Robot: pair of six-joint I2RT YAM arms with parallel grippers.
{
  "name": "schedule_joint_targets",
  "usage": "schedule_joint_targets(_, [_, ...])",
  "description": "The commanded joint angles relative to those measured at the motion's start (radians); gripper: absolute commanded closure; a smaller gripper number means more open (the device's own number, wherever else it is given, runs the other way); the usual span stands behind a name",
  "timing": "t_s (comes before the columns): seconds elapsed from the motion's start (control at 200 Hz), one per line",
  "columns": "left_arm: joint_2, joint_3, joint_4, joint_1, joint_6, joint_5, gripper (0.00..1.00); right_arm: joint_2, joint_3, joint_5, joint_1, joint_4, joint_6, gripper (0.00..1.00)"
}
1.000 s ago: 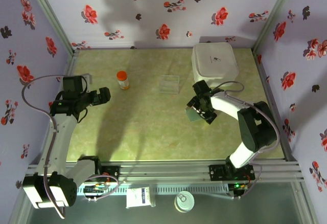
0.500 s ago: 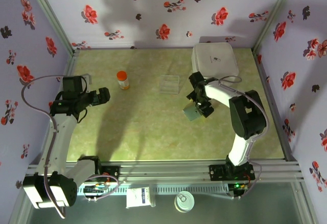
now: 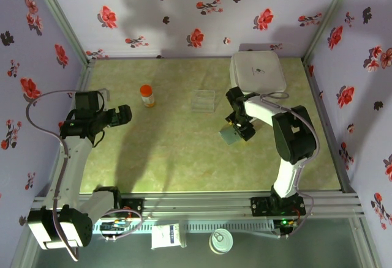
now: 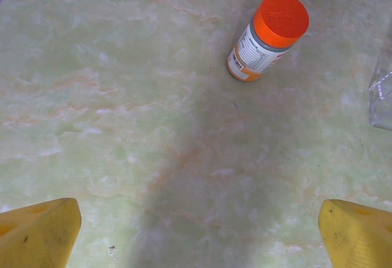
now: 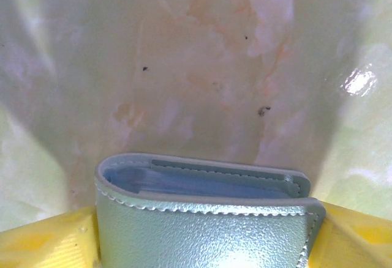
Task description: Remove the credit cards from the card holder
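The card holder (image 5: 205, 225) is a silvery grey-green folded wallet, seen edge-on in the right wrist view between my yellow fingers (image 5: 43, 240). Both fingers press against its short sides. Light blue edges of the credit cards (image 5: 202, 185) show inside the fold. From above, the card holder (image 3: 229, 135) sits right of the table's middle with my right gripper (image 3: 236, 127) over it, shut on it. My left gripper (image 3: 125, 114) hovers at the left side, far from the holder, open with bare table between its fingertips (image 4: 43, 231).
An orange-capped pill bottle (image 3: 147, 95) stands at the back left, also ahead of the left gripper (image 4: 268, 35). A clear plastic rectangle (image 3: 203, 101) lies near the middle back. A large white box (image 3: 258, 72) sits at the back right, close behind the right arm.
The right gripper swung in toward the back and its jaws closed onto the card holder's sides. The holder shifted slightly. The left arm has not moved.
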Motion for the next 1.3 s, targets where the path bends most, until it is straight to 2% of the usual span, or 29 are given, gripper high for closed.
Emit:
schedule_joint_targets(0.0, [0.000, -0.008, -0.013, 0.010, 0.015, -0.006, 0.00, -0.015, -0.012, 0.013, -0.005, -0.008, 0.019, 0.24])
schedule_joint_targets(0.085, [-0.002, -0.009, -0.014, 0.010, 0.014, -0.005, 0.00, -0.038, -0.035, 0.009, -0.003, 0.006, 0.007, 0.30])
schedule_joint_targets(0.31, [-0.006, -0.009, -0.013, 0.010, 0.015, -0.005, 0.00, -0.095, -0.068, 0.022, 0.035, -0.007, -0.093, 0.31])
schedule_joint_targets(0.385, [-0.005, -0.010, -0.013, 0.010, 0.015, -0.004, 0.00, -0.105, -0.070, 0.026, 0.068, -0.012, -0.161, 0.35])
schedule_joint_targets(0.51, [-0.006, -0.010, -0.013, 0.010, 0.015, -0.004, 0.00, -0.103, -0.054, 0.055, 0.147, -0.039, -0.288, 0.35])
schedule_joint_targets(0.685, [-0.005, -0.010, -0.015, 0.011, 0.016, -0.003, 0.00, -0.051, -0.008, 0.046, 0.268, -0.067, -0.457, 0.36])
schedule_joint_targets(0.91, [0.000, -0.013, -0.018, 0.011, 0.020, -0.004, 0.00, 0.024, 0.084, 0.001, 0.376, -0.061, -0.593, 0.36])
schedule_joint_targets(1.295, [0.043, -0.015, -0.022, -0.009, 0.012, 0.024, 0.00, 0.169, 0.238, -0.037, 0.419, -0.033, -0.677, 0.35])
